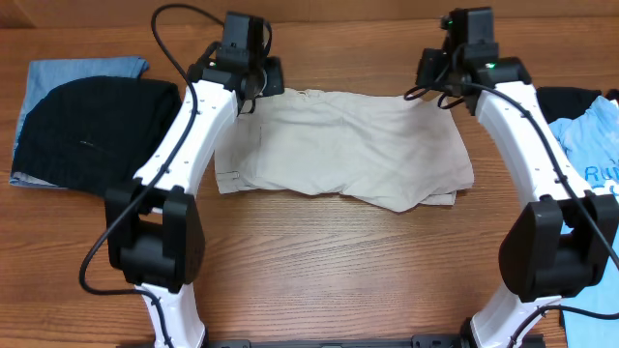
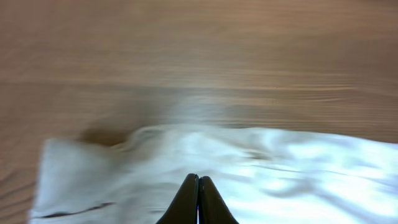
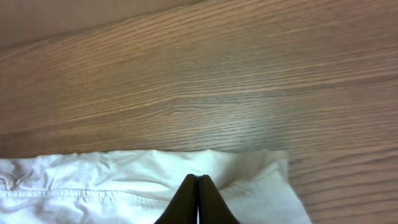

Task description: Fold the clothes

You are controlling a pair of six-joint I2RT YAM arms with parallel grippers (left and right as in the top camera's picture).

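A brown wooden table (image 1: 319, 261) with a clear lengthwise grain is seen in every view. The pale beige shorts (image 1: 343, 145) are laid flat in the upper middle of the overhead frame, folded into a rough rectangle with a doubled edge along the lower side. In the upper left of the frame a black knit garment (image 1: 92, 130) is piled on a light blue cloth (image 1: 58, 72). At the right edge a light blue T-shirt (image 1: 595, 145) with white lettering is partly cut off, with a dark item (image 1: 566, 97) just above it.

The left gripper (image 1: 261, 79) is placed at the upper left corner of the shorts and the right gripper (image 1: 447, 82) at the upper right corner.

In each wrist view the fingers are pressed together tip to tip over the top edge of the fabric. No cloth is pinched between them. The left wrist view is blurred; only pale cloth against wood is made out there.
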